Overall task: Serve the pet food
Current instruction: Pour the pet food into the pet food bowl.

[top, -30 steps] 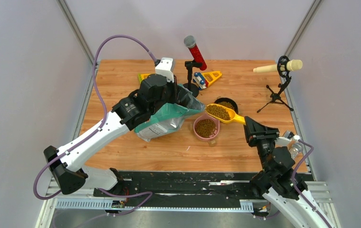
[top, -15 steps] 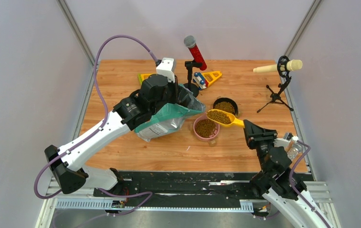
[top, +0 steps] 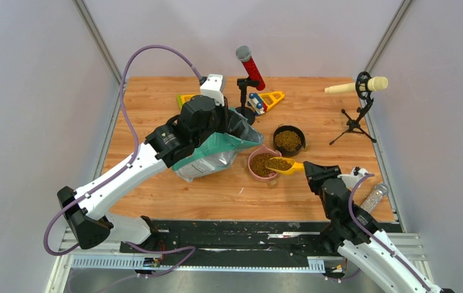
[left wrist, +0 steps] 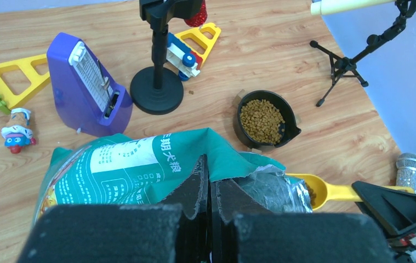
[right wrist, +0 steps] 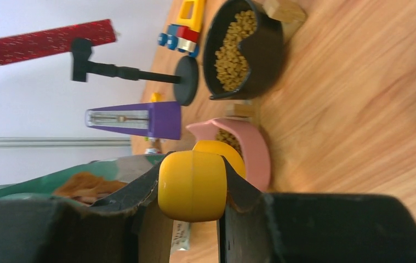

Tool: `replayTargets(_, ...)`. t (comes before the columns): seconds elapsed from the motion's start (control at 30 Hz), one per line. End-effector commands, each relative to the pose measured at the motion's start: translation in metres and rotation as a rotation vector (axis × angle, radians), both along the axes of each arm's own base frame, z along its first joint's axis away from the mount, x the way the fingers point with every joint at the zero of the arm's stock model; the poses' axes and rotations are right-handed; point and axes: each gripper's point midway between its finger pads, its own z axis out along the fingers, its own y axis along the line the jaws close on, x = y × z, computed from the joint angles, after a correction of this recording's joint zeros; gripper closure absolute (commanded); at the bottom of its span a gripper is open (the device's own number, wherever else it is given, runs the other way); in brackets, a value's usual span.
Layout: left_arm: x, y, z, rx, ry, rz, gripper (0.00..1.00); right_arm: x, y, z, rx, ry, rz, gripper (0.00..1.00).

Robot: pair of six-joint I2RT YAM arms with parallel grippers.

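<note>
The teal-green bag with a white label lies open toward the bowls. My left gripper is shut on its torn top edge, which shows in the left wrist view. My right gripper is shut on the handle of the yellow scoop. The scoop holds brown kibble and sits low over the pink bowl, which also holds kibble. In the right wrist view the scoop handle sits between my fingers, with the pink bowl beyond. A black bowl is full of kibble.
A red microphone on a stand is behind the bag. A beige microphone on a tripod is at the far right. A purple metronome, yellow toys and a small figure lie at the back. A silver microphone lies at the right edge.
My right gripper has moved the scoop down, closer to the pink bowl. The left arm and bag have not moved.
</note>
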Motion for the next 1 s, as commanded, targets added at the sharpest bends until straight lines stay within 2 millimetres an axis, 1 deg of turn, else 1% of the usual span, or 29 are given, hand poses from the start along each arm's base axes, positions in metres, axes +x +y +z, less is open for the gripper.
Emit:
replayTargets(0.0,0.008,-0.001,0.025,-0.074,-0.070,0.029,1.00,0.007,-0.002,0.007,-0.053,0.000,-0.018,1.00)
replayTargets(0.2,0.007,0.000,0.024,-0.075,-0.068,0.030,1.00,0.011,0.000,0.005,-0.097,0.021,-0.015,1.00)
replayTargets(0.37,0.006,-0.001,0.022,-0.080,-0.064,0.024,1.00,0.019,0.007,0.016,-0.162,-0.005,0.018,1.00)
replayTargets(0.47,0.006,-0.001,0.022,-0.083,-0.062,0.021,1.00,0.025,0.011,0.017,-0.189,0.019,0.024,1.00)
replayTargets(0.53,0.005,0.000,0.022,-0.084,-0.062,0.023,1.00,0.029,0.015,0.017,-0.197,0.030,0.026,1.00)
replayTargets(0.73,0.003,0.002,0.022,-0.084,-0.064,0.025,1.00,0.041,0.025,0.030,-0.177,-0.023,0.027,1.00)
replayTargets(0.97,0.003,0.004,0.023,-0.086,-0.064,0.027,1.00,0.047,0.028,0.035,-0.198,-0.035,0.033,1.00)
